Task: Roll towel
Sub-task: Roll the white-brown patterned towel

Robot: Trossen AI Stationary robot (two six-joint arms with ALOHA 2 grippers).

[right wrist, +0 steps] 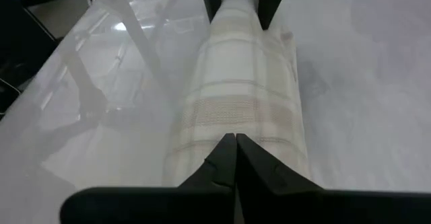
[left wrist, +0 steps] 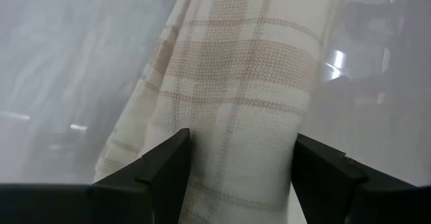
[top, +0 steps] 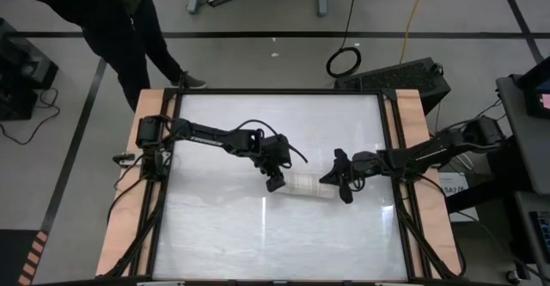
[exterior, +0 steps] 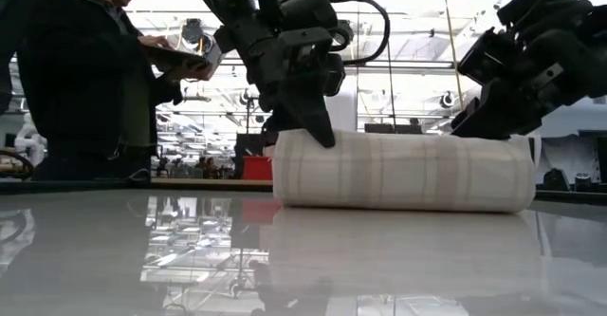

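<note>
The towel point(top: 308, 185) lies on the white table point(top: 258, 243) as a cream roll with tan plaid stripes, its long side on the tabletop point(exterior: 403, 171). My left gripper point(top: 275, 181) stands at the roll's left end with a finger on each side of it point(left wrist: 239, 177). At the roll's right end my right gripper point(top: 333, 179) is shut, its fingertips point(right wrist: 234, 140) over the top of the roll. In the right wrist view the left gripper's two fingers show at the roll's far end point(right wrist: 236, 96). My left gripper is still part open over the roll's left end point(left wrist: 236, 157), its two fingers point(left wrist: 168, 170) apart, one on either side of the roll. The fingers slant down from above and the left and lie across the roll, which rests on the table. My right gripper's shut fingertips point(exterior: 479, 126) stand at the top of the roll's right end point(exterior: 507, 145). I cannot tell whether they touch the cloth.
A person in dark clothes point(top: 129, 28) stands beyond the table's far left corner, holding something dark point(exterior: 175, 60). Wooden strips point(top: 129, 217) run along the table's left and right sides. A black case point(top: 404, 76) sits past the far right corner.
</note>
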